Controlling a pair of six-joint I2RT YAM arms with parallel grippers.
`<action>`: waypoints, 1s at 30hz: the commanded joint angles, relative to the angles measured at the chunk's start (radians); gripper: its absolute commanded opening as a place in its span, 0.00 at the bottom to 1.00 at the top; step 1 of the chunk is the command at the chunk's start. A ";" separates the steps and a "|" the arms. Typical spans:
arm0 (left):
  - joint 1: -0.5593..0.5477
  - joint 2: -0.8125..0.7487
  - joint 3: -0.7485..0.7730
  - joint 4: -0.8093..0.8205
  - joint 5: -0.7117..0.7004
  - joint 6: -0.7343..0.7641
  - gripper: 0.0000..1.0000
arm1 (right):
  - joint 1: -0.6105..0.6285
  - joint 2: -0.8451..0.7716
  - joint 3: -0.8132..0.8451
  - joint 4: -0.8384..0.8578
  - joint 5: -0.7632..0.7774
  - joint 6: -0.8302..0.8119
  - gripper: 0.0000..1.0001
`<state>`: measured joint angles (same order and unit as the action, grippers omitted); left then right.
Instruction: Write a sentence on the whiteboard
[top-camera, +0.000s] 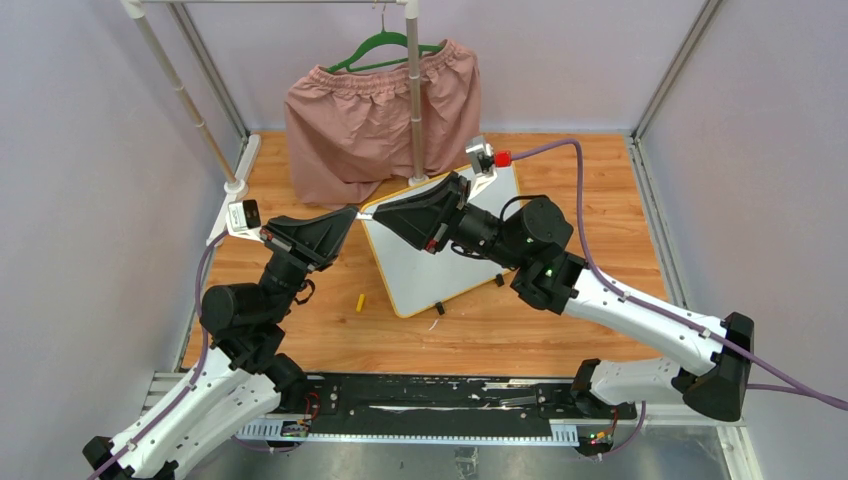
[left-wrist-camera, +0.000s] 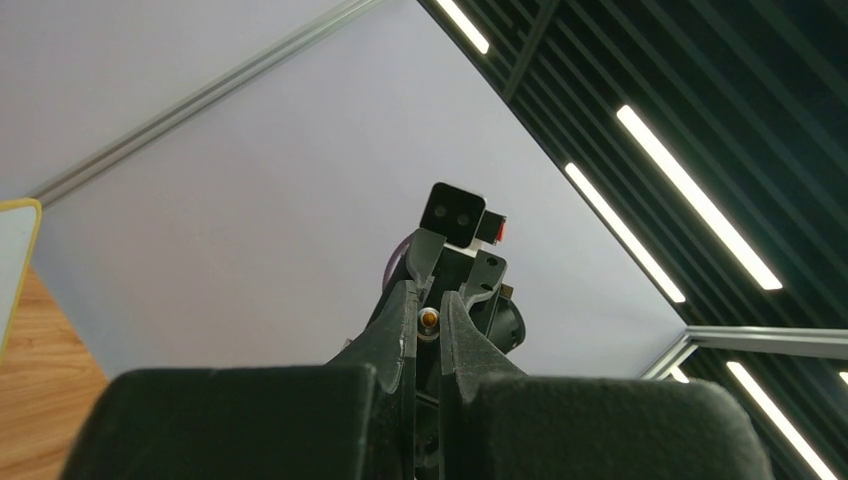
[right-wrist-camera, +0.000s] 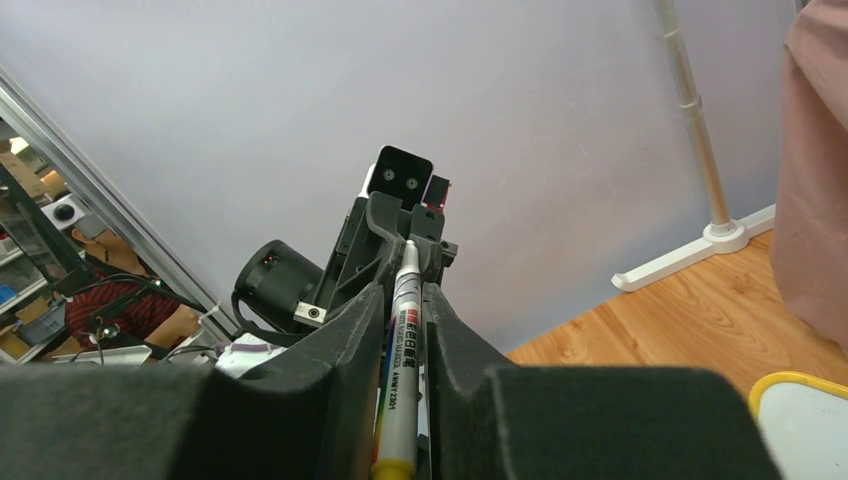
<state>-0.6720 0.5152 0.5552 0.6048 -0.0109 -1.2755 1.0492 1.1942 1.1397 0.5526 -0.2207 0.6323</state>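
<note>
"Whiteboard (top-camera: 440, 270) first. How will it handle?"

"Stiff, flat and light, I'd judge. It has a smooth, glossy white face with rounded corners, a thin yellow-orange frame and small black feet. It lies on the wooden tabletop (top-camera: 560, 320) beneath the right fingers (right-wrist-camera: 350, 340). One corner sits just under the spot where they meet the left fingers (left-wrist-camera: 395, 330). That slick face should take ink easily, but the whiteboard could skid under a hard push, so light pressure suits it. To shift it, take the frame edge, not the face. No writing shows on its bare part."

"And the marker (right-wrist-camera: 403, 340)?"

"It's a slim, hard white barrel with printed lettering and a yellow end, lying along the gap of the right fingers. Their dark matte inner faces flank it closely — whether they squeeze it I cannot tell. The left fingers are pressed together on its far end."

"Anything further out?"

"A small yellow piece (top-camera: 361, 300) lies on the tabletop, off to the side of the left fingers and clear of them. Soft pink shorts (top-camera: 385, 120) hang on a green hanger (top-camera: 385, 50) beyond both."
</note>
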 joint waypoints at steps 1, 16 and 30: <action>-0.009 0.002 0.014 0.032 0.002 -0.006 0.00 | 0.009 0.003 0.041 0.006 -0.029 -0.005 0.19; -0.009 0.006 0.017 0.032 -0.007 0.010 0.00 | 0.009 -0.002 0.060 -0.061 -0.060 -0.009 0.26; -0.009 0.022 0.022 0.032 0.005 0.008 0.00 | 0.009 -0.026 0.064 -0.094 -0.035 -0.029 0.33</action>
<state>-0.6720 0.5354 0.5552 0.6151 -0.0071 -1.2747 1.0489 1.1965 1.1694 0.4511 -0.2611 0.6231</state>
